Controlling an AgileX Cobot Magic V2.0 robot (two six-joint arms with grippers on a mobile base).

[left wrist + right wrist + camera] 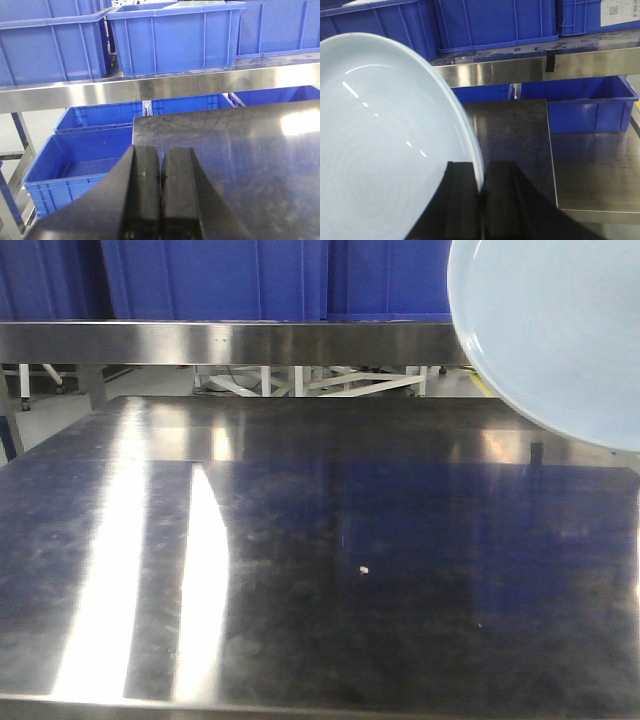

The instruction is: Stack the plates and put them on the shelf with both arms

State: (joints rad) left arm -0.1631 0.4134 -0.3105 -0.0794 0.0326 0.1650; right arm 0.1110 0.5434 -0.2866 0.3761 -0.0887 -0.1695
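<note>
A: Where is the plate [380,150]?

B: Up in the air on the right, clear of the worktop [300,570]; in the front view it fills the top right corner and overlaps the steel shelf [250,342] behind it; it is tilted steeply, almost on edge.

A: What holds it?

B: The right gripper [481,172]; its two black fingers are clamped on the lower rim, one on each face; the pale-blue inside with its faint rings faces the wrist camera.

A: One plate or two?

B: I can make out only one rim; whether a second lies against its far face, I cannot tell.

A: And the left gripper [160,156]?

B: Clenched on nothing; the fingers are pressed together with only a thin seam between them; it hangs over the near left corner of the worktop, pointing toward the shelf.

A: Anything on the worktop?

B: A small white speck [363,568] near the middle; apart from that, glare streaks on the left half and a blue reflection on the right.

A: What surrounds it?

B: Blue crates [170,40] stand in a row on the shelf; more lower crates [75,160] sit beyond the worktop's far edge, open and showing bare floors; a white frame shows under the shelf in the front view.
</note>
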